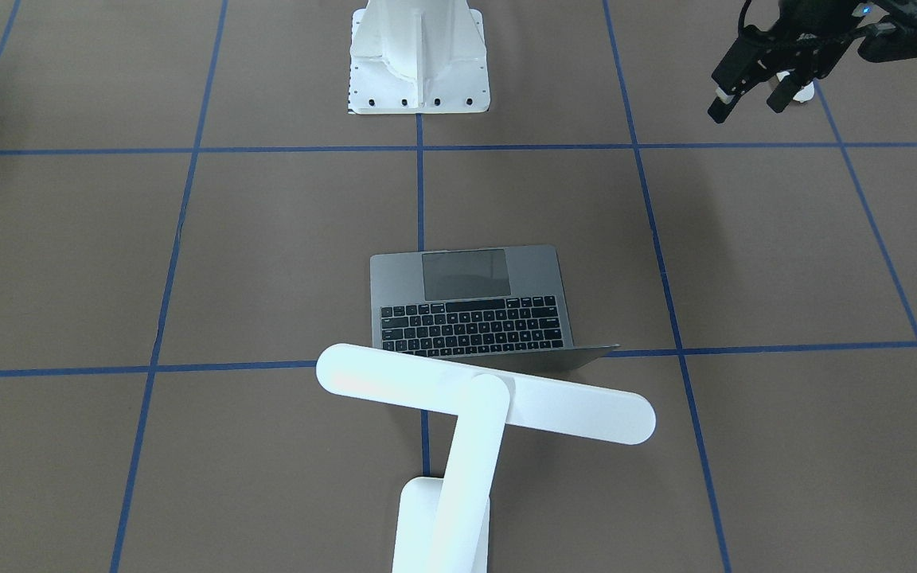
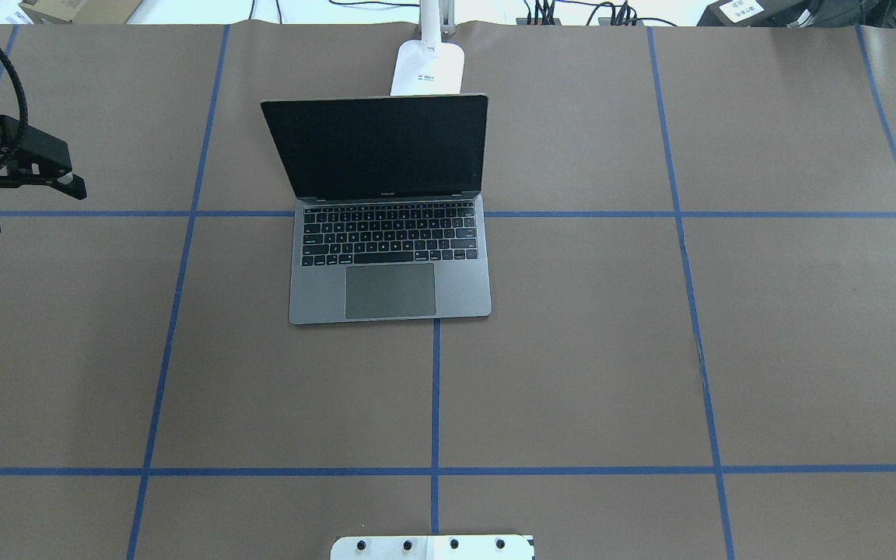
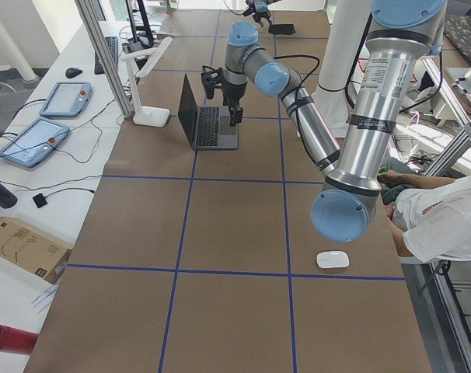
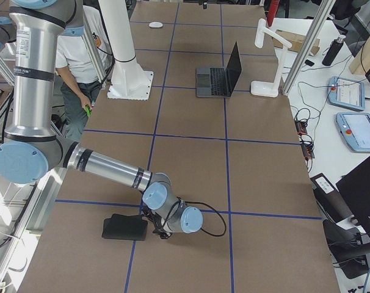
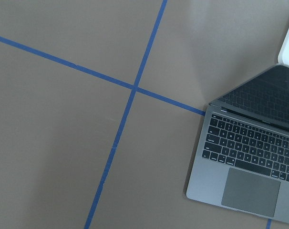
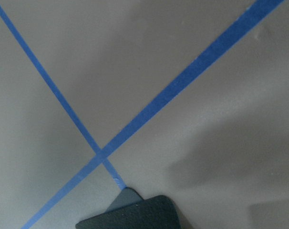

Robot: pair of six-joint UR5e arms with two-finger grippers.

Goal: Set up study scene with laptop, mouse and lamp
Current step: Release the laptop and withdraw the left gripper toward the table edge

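Nearest the front-facing camera stands the lamp (image 1: 478,422): its base is at the table edge far from the robot, just behind the laptop (image 1: 470,294). Its long bar head runs crosswise over the top of the lid, slightly skewed. Overhead, left to right: the left gripper (image 2: 22,202) is at the view's left margin, held above the table (image 2: 767,350), fingers spread wide with nothing between them. The laptop is left of centre, open, hinge crosswise, trackpad toward the robot, screen dark. Open brown surface fills the right half. The overhead view omits the mouse (image 3: 333,259); the left side view shows it flat near the robot-side edge, long axis across that view, well apart from the laptop. The right side view shows the right gripper (image 4: 159,232), low, just beside a black pad (image 4: 125,227); spread or closed, cannot tell.
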